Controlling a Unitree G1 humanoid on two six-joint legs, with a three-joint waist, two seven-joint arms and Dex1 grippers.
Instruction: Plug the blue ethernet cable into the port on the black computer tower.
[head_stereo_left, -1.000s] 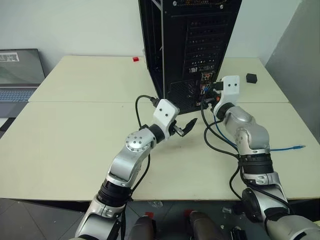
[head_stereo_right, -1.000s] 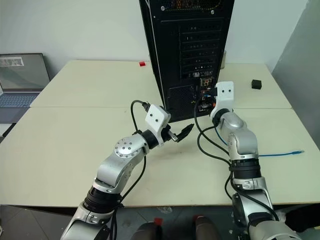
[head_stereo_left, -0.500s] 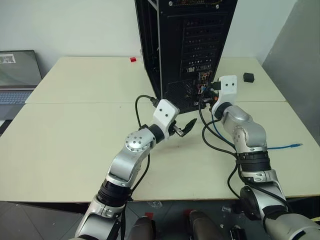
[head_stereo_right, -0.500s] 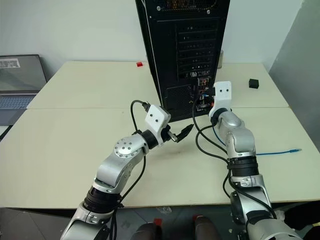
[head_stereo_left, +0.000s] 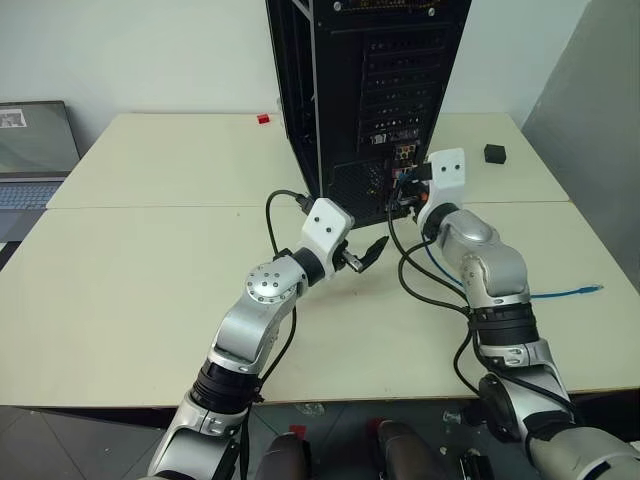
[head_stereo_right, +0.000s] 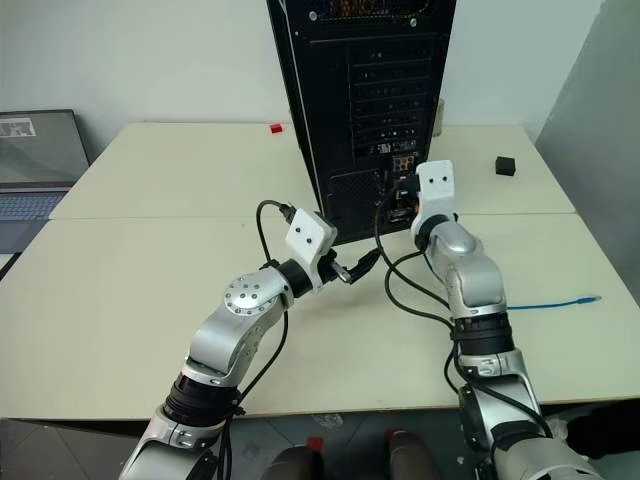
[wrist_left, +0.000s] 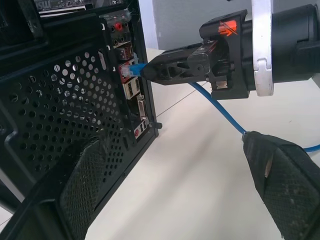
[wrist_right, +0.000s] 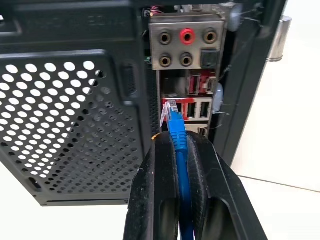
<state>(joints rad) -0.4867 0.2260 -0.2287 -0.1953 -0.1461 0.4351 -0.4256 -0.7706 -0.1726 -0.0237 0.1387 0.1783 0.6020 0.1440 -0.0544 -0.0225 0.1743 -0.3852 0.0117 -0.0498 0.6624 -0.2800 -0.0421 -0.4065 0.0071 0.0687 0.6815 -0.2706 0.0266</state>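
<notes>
Rear of black computer tower (wrist_left: 60, 115) w/ perforated vent and I/O panel; right gripper (wrist_left: 150, 72), fingers (wrist_left: 175, 67) closed on blue ethernet cable (wrist_left: 215, 107), holds clear plug at the panel's sockets, cable trailing over pale worktop (wrist_left: 190, 190); left gripper's fingers (wrist_left: 280, 185) spread in foreground.

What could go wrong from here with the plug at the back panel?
The right claw pinches the blue ethernet cable just behind its clear plug, which sits close to the red sockets on the black computer tower: it may enter the wrong one. Pushed off-axis, the plug could bend or slip in the grip.
</notes>
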